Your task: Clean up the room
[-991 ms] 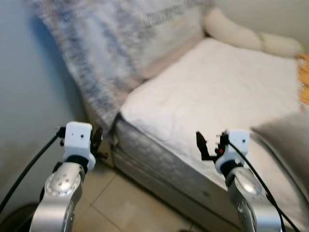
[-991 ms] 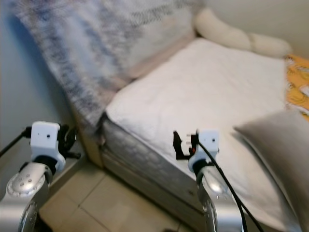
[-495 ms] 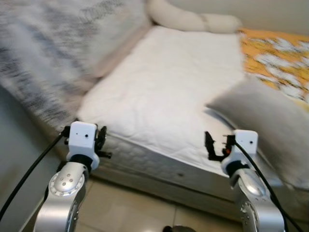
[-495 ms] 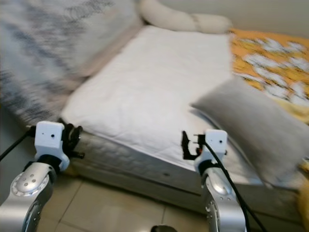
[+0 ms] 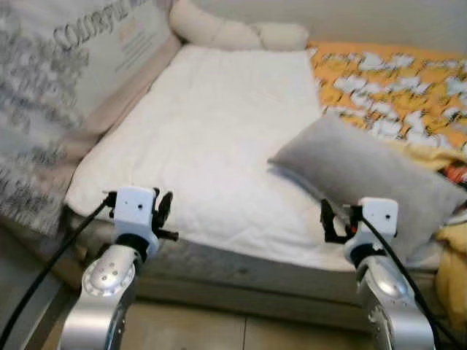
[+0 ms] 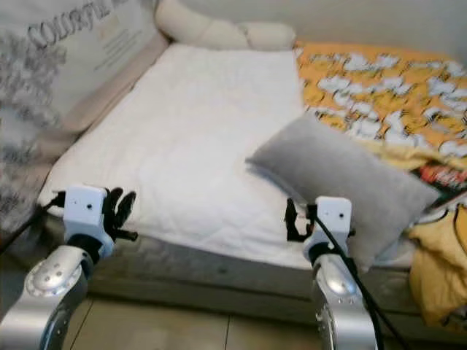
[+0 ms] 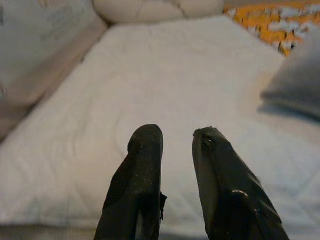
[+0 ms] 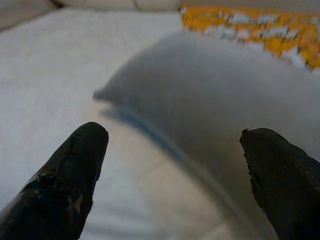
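A grey pillow point(image 5: 365, 171) lies on the right part of a white mattress point(image 5: 211, 138), near the bed's front edge. Beyond it spreads an orange and white patterned blanket point(image 5: 387, 80). My right gripper point(image 8: 172, 132) is wide open and empty, hovering at the bed's edge just short of the grey pillow point(image 8: 220, 95). My left gripper point(image 7: 177, 132) is held over the front edge of the mattress, its fingers only narrowly apart with nothing between them. Both arms are raised in front of me, with the left gripper point(image 5: 164, 210) a little higher than the right gripper point(image 5: 325, 219).
A long cream bolster point(image 5: 233, 30) lies at the head of the bed. Grey-patterned printed fabric point(image 5: 51, 87) hangs along the left side. Yellow cloth point(image 6: 438, 270) and a dark printed item point(image 6: 445, 179) are bunched at the right edge. Tiled floor point(image 5: 219, 332) runs below the bed.
The camera has swung to the right along the bed, bringing the grey pillow, orange blanket and yellow cloth into view. Both arms keep the same raised pose.
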